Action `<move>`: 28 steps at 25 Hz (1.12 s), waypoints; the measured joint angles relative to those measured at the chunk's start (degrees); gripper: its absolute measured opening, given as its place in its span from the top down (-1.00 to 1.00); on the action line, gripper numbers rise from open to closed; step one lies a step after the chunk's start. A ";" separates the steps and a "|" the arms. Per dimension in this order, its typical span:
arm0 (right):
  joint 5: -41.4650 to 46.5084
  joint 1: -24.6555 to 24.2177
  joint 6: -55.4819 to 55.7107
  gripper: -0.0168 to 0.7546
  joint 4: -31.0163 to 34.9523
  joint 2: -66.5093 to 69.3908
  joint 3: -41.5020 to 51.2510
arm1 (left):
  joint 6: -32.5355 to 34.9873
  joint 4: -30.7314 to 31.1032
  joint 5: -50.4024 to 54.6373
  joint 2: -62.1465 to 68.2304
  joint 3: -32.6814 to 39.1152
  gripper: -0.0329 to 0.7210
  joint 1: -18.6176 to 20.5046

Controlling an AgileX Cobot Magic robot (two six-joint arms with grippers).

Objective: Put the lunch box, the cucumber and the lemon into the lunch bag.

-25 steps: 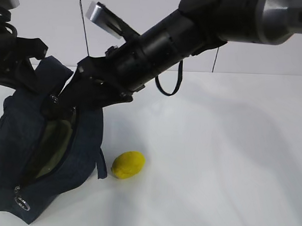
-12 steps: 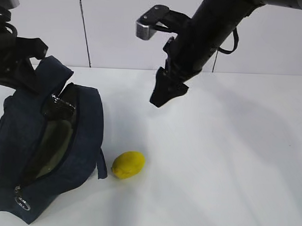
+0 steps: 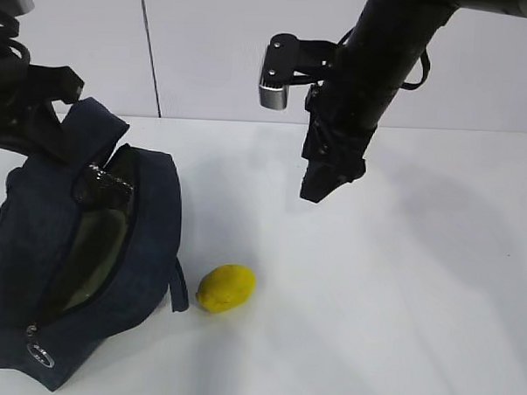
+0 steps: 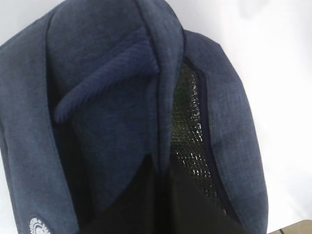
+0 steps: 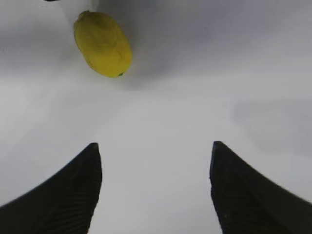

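We see the right arm (image 3: 374, 71) as a thick matte black tube, with a silver-grey metal section at its shoulder end at two o'clock. A boxy grey-and-black camera block (image 3: 282, 76) sticks out at nine o'clock from it, and a thin black cable loop (image 3: 418, 69) hangs at three o'clock. The right gripper (image 5: 155, 190) has two black, pointed fingers (image 5: 63, 195) with fine ribbed pads. The left arm (image 3: 18, 99) is black too, with bundled black cables and a grey cap at eleven o'clock.

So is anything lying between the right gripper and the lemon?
No. In the right wrist view only bare white table separates the open right gripper from the lemon; the exterior view agrees.
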 joint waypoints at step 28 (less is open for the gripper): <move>2.04 0.00 -21.14 -0.41 17.73 1.29 8.12 | 0.00 8.39 5.87 -0.54 -0.10 0.93 3.78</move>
